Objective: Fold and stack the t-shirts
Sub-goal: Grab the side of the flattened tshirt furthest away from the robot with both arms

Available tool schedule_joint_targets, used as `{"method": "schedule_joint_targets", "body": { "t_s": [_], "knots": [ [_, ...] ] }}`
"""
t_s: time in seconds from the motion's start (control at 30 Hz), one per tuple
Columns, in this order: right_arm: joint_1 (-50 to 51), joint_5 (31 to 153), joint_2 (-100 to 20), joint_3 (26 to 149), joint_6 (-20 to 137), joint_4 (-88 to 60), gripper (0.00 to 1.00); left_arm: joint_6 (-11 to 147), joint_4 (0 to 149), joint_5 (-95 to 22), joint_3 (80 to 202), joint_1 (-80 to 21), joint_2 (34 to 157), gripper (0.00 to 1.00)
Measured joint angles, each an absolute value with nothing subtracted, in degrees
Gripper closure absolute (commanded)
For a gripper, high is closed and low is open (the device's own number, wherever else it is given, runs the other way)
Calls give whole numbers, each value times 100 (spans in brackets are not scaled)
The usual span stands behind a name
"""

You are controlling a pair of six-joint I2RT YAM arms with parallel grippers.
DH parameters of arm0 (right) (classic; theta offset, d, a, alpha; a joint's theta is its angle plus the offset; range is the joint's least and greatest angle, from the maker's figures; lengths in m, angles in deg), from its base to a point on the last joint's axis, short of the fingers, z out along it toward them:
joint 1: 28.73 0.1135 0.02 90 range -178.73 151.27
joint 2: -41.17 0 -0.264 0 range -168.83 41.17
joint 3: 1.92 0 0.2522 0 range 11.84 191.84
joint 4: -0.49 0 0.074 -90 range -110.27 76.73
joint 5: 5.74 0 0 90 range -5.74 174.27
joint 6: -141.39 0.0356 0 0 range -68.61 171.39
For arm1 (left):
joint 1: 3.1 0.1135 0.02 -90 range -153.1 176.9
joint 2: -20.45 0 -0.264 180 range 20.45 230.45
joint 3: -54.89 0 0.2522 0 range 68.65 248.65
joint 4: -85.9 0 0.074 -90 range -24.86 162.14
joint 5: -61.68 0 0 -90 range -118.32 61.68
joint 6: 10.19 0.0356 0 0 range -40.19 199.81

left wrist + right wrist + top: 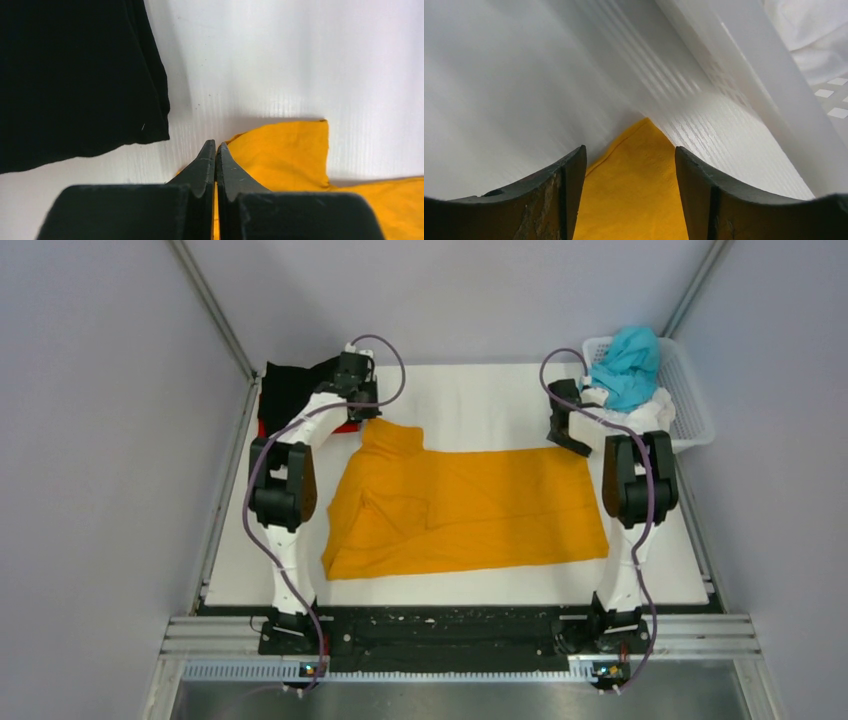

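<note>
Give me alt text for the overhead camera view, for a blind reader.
An orange t-shirt lies spread on a white table, with the left gripper and right gripper at its far corners. A black t-shirt lies far left; a white basket far right holds a teal t-shirt.

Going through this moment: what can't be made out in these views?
Red t-shirt: top view, only a sliver shows beneath the black t-shirt.
White t-shirt: top view, mostly covered by the teal t-shirt in the basket.
Left gripper: shut, but in its wrist view its fingers hide whether they pinch the orange t-shirt.
</note>
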State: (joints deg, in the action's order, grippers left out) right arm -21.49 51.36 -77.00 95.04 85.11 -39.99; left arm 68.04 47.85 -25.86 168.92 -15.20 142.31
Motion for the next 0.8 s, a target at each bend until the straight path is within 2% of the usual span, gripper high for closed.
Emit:
{"method": "schedule_joint_targets", "body": {
  "t_s": [0.07,0.3,0.43,0.53,0.67,0.73,0.8],
  "knots": [
    [-2149,5129,-7682,9465,8524,-3942,36,6778,4826,-2640,16744,-1522,14021,100],
    [-2149,5149,-7671,9421,8574,-3894,50,6732,4944,-2887,16473,-1529,13630,100],
    [-2151,5105,-7494,9119,8670,-3798,61,6677,4955,-2970,16265,-1549,13451,100],
    [-2151,5083,-7328,8868,8758,-3791,66,6611,4975,-3060,16031,-1566,13239,100],
    [-2151,5077,-7300,8831,8869,-3802,77,6513,5051,-3178,15799,-1603,13003,100],
    [-2151,5083,-7300,8831,8915,-3811,87,6469,5121,-3215,15629,-1629,12854,100],
    [-2151,5090,-7300,8829,8983,-3819,90,6441,5119,-3226,15541,-1638,12751,100]
  ]
}}
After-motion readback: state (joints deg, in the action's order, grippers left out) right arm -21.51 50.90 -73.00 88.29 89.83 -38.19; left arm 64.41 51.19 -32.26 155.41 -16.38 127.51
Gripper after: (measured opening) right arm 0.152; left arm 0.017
